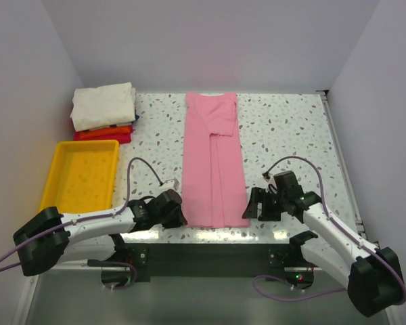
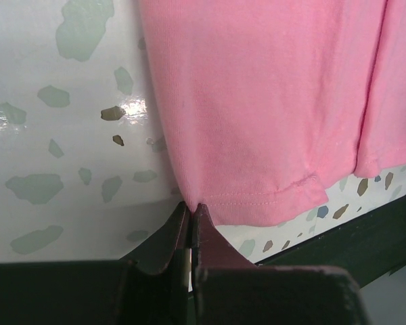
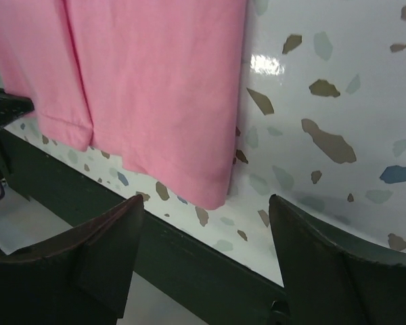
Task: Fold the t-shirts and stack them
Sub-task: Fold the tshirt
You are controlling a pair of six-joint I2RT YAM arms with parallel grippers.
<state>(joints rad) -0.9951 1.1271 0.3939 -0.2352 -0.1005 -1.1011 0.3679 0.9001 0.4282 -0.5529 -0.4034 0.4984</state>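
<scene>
Pink soft cloth t-shirt (image 1: 213,159), folded into a long strip, lies mid-frame on the speckled counter (image 1: 291,128), left pincer (image 2: 191,211) pinched on its bottom-left corner, right pincer (image 3: 206,203) gaping wide by the bottom-right one.

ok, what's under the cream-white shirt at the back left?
An orange folded t-shirt, then a red t-shirt under that. Only their near edges show; the cream-white t-shirt covers the rest, so anything else in the stack is hidden.
</scene>
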